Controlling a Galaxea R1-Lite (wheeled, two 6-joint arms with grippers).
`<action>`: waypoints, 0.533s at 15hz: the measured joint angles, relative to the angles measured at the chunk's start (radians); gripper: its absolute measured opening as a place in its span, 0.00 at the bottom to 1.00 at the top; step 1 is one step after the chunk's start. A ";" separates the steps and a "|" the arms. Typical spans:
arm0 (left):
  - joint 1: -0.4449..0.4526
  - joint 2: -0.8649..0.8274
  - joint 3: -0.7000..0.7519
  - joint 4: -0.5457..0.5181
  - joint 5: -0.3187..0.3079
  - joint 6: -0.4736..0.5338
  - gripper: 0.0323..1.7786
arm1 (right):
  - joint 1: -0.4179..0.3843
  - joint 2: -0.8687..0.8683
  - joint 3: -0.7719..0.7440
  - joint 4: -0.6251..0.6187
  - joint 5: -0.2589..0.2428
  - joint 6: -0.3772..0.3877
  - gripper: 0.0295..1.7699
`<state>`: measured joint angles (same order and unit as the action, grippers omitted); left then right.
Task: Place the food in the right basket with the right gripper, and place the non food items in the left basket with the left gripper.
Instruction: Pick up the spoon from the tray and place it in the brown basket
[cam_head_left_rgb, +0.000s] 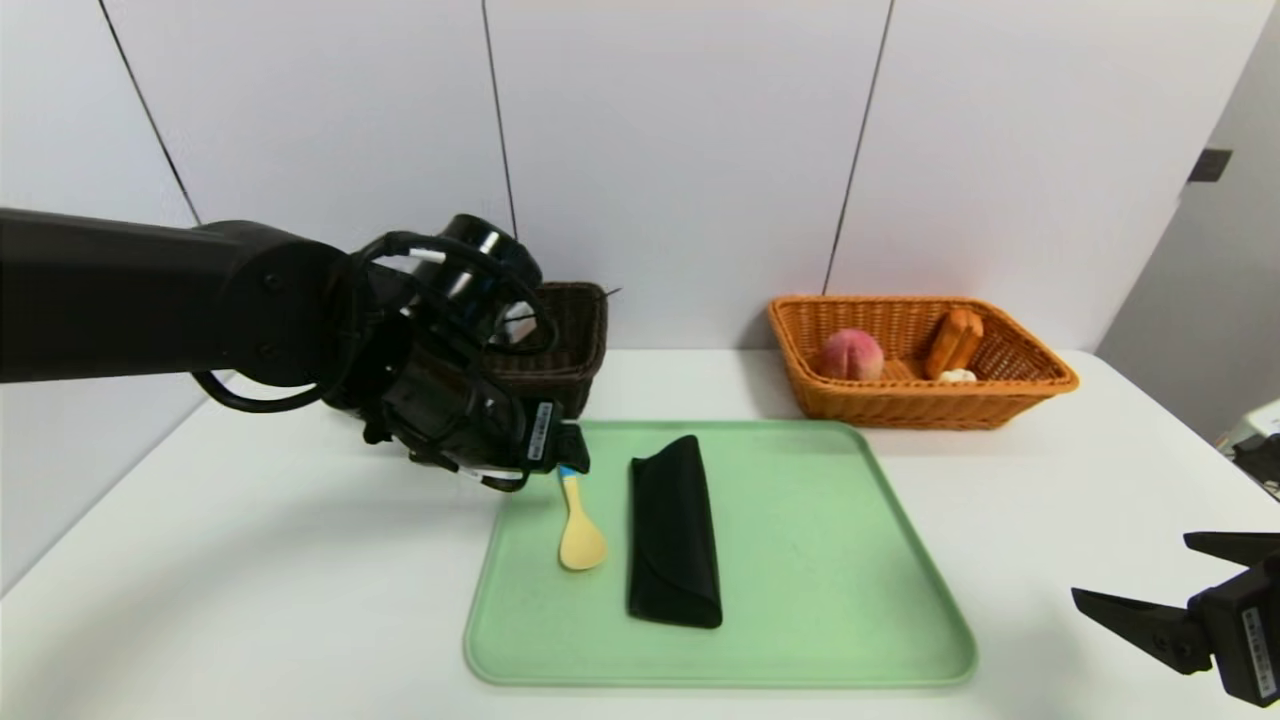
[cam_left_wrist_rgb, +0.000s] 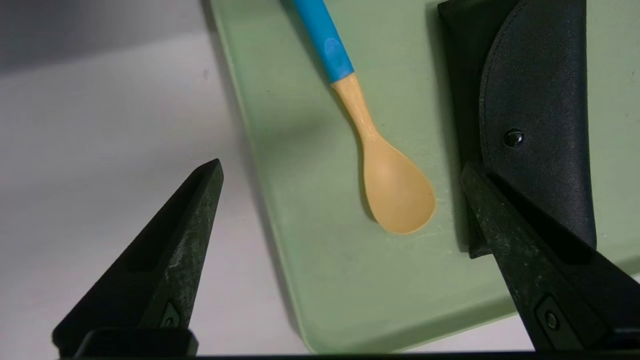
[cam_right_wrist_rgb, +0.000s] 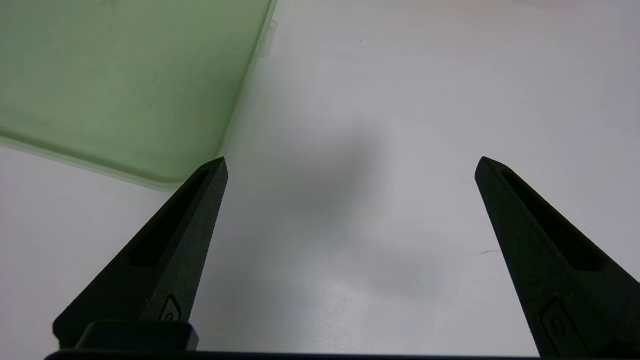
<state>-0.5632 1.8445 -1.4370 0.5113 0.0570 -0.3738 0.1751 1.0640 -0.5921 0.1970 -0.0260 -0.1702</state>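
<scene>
Reaching in over tray's L side w/ L gripper (cam_left_wrist_rgb: 342, 167), jaws spread wide; wooden-bowled, blue-handled spoon (cam_left_wrist_rgb: 395, 185) below.

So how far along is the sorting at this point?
Done: the peach and the hot dog bun are in the right basket, and something white is in the left basket.
In hand: nothing; the left gripper is open above the spoon, the right gripper open beside the tray.
Left: spoon and black case, both on the tray.
</scene>
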 joint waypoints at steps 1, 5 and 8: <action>-0.006 0.013 -0.001 -0.001 0.000 -0.023 0.95 | 0.000 0.000 0.003 -0.001 0.000 -0.001 0.96; -0.037 0.064 -0.031 -0.003 0.003 -0.083 0.95 | -0.001 -0.001 0.008 -0.002 0.000 -0.011 0.96; -0.038 0.103 -0.071 -0.003 0.005 -0.116 0.95 | -0.001 -0.001 0.013 -0.002 -0.001 -0.010 0.96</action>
<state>-0.6013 1.9472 -1.5081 0.5083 0.0623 -0.4900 0.1745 1.0630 -0.5791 0.1953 -0.0272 -0.1802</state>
